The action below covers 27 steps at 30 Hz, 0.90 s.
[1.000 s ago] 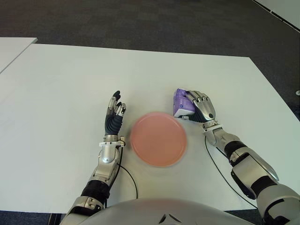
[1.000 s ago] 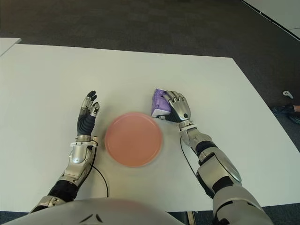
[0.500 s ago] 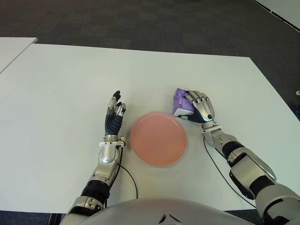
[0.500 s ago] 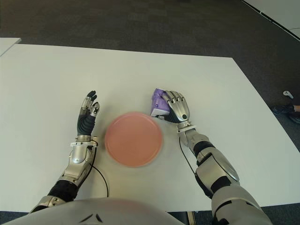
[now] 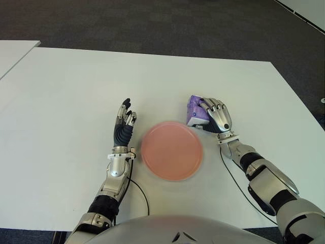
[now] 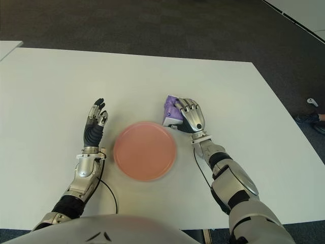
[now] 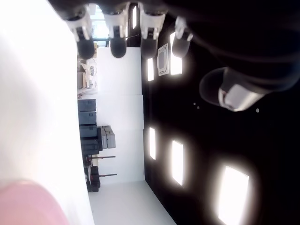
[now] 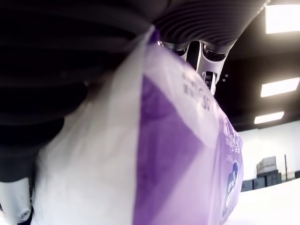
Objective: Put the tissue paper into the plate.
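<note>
Two hands show in the left eye view over a white table [image 5: 61, 101]. Pink plate [image 5: 171, 150] sits near the middle of the table, round, nothing in it. Tissue paper pack [image 5: 195, 113], purple and white, sits on the table just beyond the plate's far right edge, close to the rim; cannot tell if they touch. Right hand [image 5: 217, 116] lies over the pack from the right side, fingers [image 5: 209, 107] curled across its top, grasping it. Left hand [image 5: 123, 126] shows just left of the plate, apart from it, fingers straight and pointing away from the robot, holding nothing. Dark carpet floor [image 5: 152, 20] beyond the table.

Right eye view: same layout. Plate [image 6: 144, 150] centre, pack [image 6: 171, 112] at its far right, right hand [image 6: 190, 116] wrapped on the pack, left hand [image 6: 94, 126] left of the plate with fingers extended.

Left wrist view: four fingertips [image 7: 116, 47] in a row, thumb [image 7: 232, 91] apart from them, all spread loose, nothing between them. White table surface [image 7: 33, 117] alongside, a blurred bit of pink plate [image 7: 28, 206] at the corner.

Right wrist view: tissue pack [image 8: 154, 159] fills the frame, purple and white wrapper pressed against the palm, fingers [image 8: 208, 65] closed over its far side.
</note>
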Each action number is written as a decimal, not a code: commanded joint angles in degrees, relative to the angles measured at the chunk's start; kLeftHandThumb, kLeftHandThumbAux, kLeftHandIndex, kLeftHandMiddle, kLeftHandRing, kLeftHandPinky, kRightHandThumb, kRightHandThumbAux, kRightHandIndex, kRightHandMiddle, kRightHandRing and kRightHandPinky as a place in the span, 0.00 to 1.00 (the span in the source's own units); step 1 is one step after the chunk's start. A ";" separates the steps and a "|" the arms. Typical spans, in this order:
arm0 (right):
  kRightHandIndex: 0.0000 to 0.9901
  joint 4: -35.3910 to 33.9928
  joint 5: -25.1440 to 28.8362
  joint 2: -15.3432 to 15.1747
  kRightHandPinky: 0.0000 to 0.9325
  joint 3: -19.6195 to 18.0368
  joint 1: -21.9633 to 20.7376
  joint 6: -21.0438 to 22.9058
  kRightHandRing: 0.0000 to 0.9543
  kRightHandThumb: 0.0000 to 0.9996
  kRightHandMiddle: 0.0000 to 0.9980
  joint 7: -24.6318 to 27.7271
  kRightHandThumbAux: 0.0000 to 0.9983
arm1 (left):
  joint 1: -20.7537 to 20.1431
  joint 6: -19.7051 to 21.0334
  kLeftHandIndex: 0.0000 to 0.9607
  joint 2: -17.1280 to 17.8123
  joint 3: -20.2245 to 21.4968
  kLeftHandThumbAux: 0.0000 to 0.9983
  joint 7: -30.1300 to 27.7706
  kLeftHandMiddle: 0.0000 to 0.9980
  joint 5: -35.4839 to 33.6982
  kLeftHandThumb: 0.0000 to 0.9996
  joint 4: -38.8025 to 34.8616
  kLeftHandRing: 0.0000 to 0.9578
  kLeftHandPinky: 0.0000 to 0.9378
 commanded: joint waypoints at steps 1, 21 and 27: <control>0.41 -5.25 -0.75 -2.34 0.91 -1.50 -0.95 -2.18 0.90 0.86 0.54 0.93 0.68 | 10.98 1.79 0.00 3.56 0.35 0.37 -1.15 0.00 3.06 0.00 9.63 0.00 0.00; 0.41 -29.59 4.43 -5.87 0.91 -16.85 0.01 -1.86 0.92 0.86 0.54 13.43 0.68 | 10.41 4.17 0.00 3.20 0.33 0.36 -1.90 0.00 2.51 0.00 8.41 0.00 0.00; 0.41 -31.66 5.91 -4.82 0.90 -19.68 -0.11 -2.58 0.91 0.86 0.54 15.84 0.68 | 10.46 4.05 0.00 3.01 0.31 0.36 -2.25 0.00 2.27 0.00 8.04 0.00 0.00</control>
